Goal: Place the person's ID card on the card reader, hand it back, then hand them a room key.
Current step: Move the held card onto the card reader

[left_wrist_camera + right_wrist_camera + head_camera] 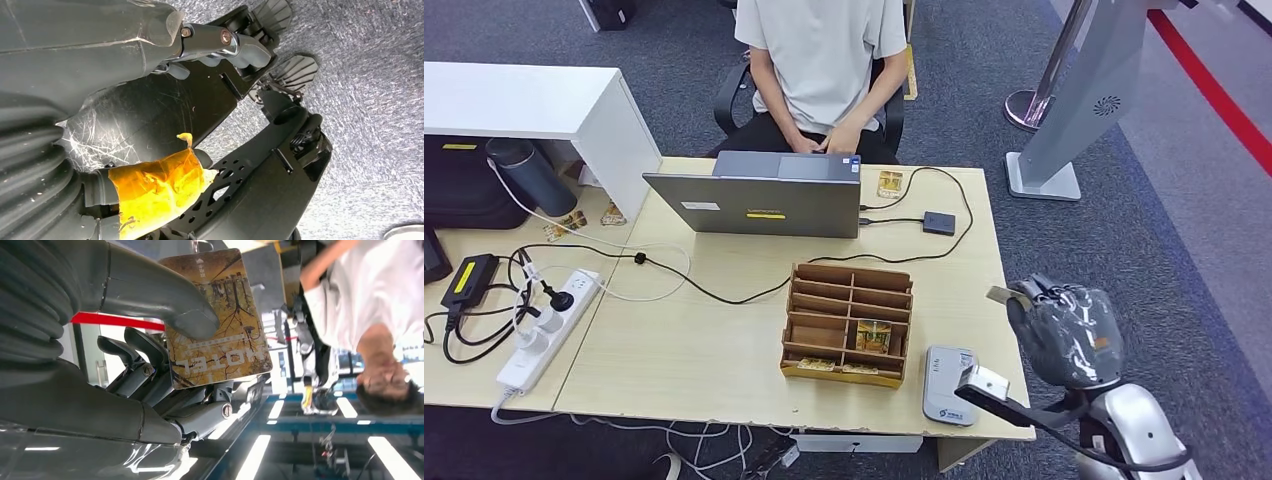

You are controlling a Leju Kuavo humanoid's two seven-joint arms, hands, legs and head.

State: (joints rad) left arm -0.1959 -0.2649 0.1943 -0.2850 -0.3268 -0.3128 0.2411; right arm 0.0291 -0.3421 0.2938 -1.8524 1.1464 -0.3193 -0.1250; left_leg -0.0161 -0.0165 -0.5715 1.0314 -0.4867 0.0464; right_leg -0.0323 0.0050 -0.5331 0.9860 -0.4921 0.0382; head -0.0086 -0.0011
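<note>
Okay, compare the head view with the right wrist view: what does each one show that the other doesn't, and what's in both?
Head view alone: the desk with a laptop, a wooden compartment organizer holding cards, the card reader near the front edge, and a power strip.

Right wrist view alone: the face of the card, printed with autumn trees and the word HOTEL, pinched by the thumb against the darker fingers.

Both: the right robot hand raised beside the desk, and the seated person in a white T-shirt.
</note>
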